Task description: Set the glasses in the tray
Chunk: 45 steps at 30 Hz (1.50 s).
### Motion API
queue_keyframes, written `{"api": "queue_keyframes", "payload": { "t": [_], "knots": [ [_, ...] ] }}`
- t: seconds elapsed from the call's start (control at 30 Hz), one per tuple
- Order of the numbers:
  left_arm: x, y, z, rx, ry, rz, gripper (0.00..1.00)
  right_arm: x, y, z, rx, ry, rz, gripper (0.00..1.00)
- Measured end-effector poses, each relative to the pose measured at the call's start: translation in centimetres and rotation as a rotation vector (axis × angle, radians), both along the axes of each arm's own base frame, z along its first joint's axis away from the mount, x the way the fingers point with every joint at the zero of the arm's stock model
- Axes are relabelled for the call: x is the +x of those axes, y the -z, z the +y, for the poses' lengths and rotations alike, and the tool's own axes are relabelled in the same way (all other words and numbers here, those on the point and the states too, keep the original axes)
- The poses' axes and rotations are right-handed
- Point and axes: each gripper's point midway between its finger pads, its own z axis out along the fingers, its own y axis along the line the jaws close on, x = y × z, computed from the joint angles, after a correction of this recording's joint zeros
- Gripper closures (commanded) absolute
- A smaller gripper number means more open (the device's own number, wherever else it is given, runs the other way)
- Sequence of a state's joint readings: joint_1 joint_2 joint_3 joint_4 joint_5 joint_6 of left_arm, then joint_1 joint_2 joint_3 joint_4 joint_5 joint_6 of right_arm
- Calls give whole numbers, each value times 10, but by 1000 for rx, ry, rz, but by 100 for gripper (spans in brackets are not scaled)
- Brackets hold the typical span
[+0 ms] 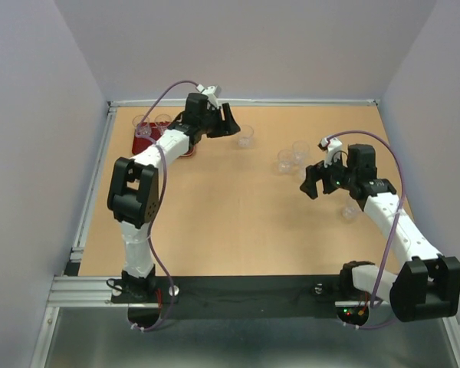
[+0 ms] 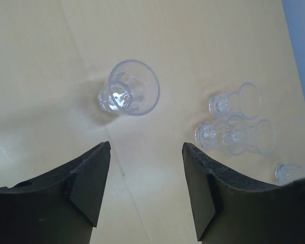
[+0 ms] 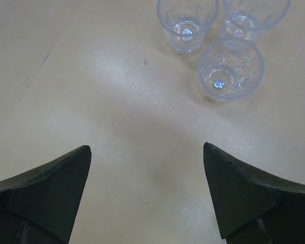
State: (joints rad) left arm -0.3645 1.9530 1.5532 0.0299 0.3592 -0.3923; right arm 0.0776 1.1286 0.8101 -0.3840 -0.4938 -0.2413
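Observation:
The dark red tray point(image 1: 141, 144) lies at the far left, mostly hidden under my left arm; two clear glasses point(image 1: 142, 126) stand at its far end. My left gripper point(image 1: 231, 124) point(image 2: 146, 147) hangs open and holds nothing, just left of a lone glass point(image 1: 246, 136) point(image 2: 128, 89). Three glasses point(image 1: 286, 161) point(image 3: 230, 68) stand together right of centre. My right gripper point(image 1: 315, 178) point(image 3: 147, 150) is open and holds nothing, a little short of that group. One more glass point(image 1: 350, 211) stands beside my right forearm.
Grey walls close the table in on three sides, and a metal rail point(image 1: 92, 192) runs along its left edge. The left wrist view shows the cluster of glasses point(image 2: 234, 133) off to the right, beyond the fingertips.

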Motion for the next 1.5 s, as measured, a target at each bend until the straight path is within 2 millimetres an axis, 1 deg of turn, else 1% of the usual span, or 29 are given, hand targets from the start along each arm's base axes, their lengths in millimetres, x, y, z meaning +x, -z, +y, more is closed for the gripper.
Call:
{"api": "queue_keyframes", "payload": {
  "t": [0.13,0.27,0.33,0.43,0.57,0.6,0.7,0.8,0.9,0.93,1.0,1.03,1.07,1.1,1.13,1.3,1.33,1.43,1.47,1.5],
  "knots": [
    [7,24,-15,5,6,39,31,-1,-6,0,0,-5,-25,4],
    [20,41,-17,31,-31,49,32,0,-12,-3,0,0,-49,4],
    [24,45,-16,50,-52,53,32,0,-12,-5,-3,2,-50,4],
    [31,45,-14,75,-87,43,32,1,-12,-7,-7,8,-54,4],
    [44,40,-19,87,-110,17,33,0,-15,-8,-9,8,-67,3],
    [46,42,-21,89,-112,16,33,-1,-16,-8,-9,8,-73,4],
    [53,51,-26,104,-124,21,34,-2,-22,-9,-4,8,-91,3],
    [54,68,-29,130,-131,46,35,-3,-25,-8,-1,6,-102,3],
    [53,80,-32,160,-138,72,41,-3,-26,-8,1,4,-105,3],
    [57,82,-34,173,-145,73,46,-3,-26,-8,1,4,-105,3],
    [63,81,-38,188,-155,61,48,-3,-26,-8,1,4,-105,3],
    [65,83,-37,202,-166,62,55,-3,-26,-8,1,4,-105,3],
    [67,82,-35,212,-175,59,58,-3,-26,-8,1,4,-106,3],
    [67,82,-35,219,-180,58,61,-3,-27,-8,1,4,-108,3],
    [67,82,-34,234,-186,56,66,-4,-28,-8,1,4,-110,3],
    [66,84,-29,283,-196,53,78,-4,-29,-8,1,4,-117,3],
    [65,84,-28,290,-194,53,81,-4,-29,-8,1,4,-117,3],
    [64,83,-26,307,-185,53,86,-4,-30,-8,1,5,-117,3],
    [64,83,-26,311,-184,52,92,-4,-30,-8,1,5,-118,3],
    [64,82,-26,316,-179,50,96,-4,-30,-9,1,6,-120,3]
  ]
}}
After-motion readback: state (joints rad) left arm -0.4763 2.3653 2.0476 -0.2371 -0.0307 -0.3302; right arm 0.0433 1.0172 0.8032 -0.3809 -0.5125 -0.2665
